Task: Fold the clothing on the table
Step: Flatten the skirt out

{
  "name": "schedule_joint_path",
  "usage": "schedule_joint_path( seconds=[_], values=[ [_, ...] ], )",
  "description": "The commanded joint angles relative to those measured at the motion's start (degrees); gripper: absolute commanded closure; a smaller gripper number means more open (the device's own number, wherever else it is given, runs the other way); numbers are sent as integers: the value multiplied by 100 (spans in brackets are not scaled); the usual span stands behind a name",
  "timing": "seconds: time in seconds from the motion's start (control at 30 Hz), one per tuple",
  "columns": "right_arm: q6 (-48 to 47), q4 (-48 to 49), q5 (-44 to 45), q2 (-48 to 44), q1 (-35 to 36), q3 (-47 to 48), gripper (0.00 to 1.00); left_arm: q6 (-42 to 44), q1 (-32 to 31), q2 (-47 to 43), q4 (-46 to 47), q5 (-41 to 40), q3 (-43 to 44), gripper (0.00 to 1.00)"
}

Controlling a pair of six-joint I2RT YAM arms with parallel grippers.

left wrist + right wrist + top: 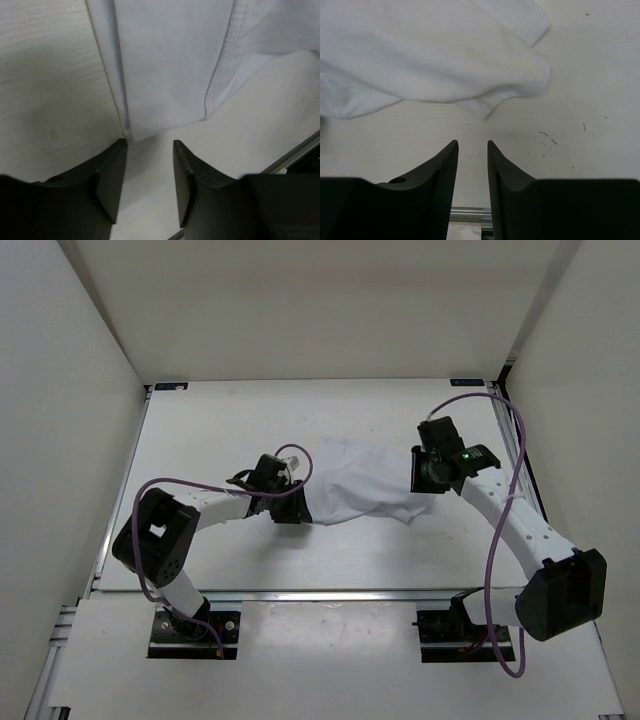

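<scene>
clothing (355, 485) flanked, ready to fold
left pincer (150, 145) and right pincer (472, 144) stand spread and empty at opposite hems, likely to pinch corners off the surface (220, 420).

Robot lab cell: plain white walls (60, 370), metal-railed white table (200, 430).
</scene>
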Motion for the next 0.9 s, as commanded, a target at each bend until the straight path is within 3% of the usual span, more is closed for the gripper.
schedule_joint_path(
  seconds=[0.0, 0.2, 0.3, 0.33, 0.47, 0.57, 0.67, 0.8, 0.83, 0.87],
  values=[
    [38, -82, -8, -319, -120, -79, 65, -251, -101, 107, 369, -62, -112, 50],
    [117, 32, -87, -469, -51, -167, 66, -216, -180, 450, 386, -423, -156, 67],
    [135, 129, -149, -521, 55, -237, 68, -58, -66, 424, 186, -633, -86, 96],
    [178, 181, -192, -557, 90, -263, 69, -49, 30, 355, 115, -721, -51, 100],
    [152, 313, -315, -627, 47, -343, 73, 355, 557, -233, -491, -1107, -95, 100],
    [178, 392, -386, -627, 73, -395, 73, 601, 1302, -795, -948, -1827, 10, 100],
    [143, 489, -570, -610, 134, -422, 75, 672, 1832, -1253, -801, -1899, 98, 100],
    [3, 804, -1254, -399, 169, -465, 63, 795, 1947, -948, -1036, -1724, 729, 100],
    [-58, 910, -1387, -303, 230, -431, 62, 839, 1860, -869, -1150, -1671, 827, 96],
    [-59, 1007, -1510, -172, 301, -456, 59, 830, 1781, -807, -1204, -1575, 898, 86]
  ],
)
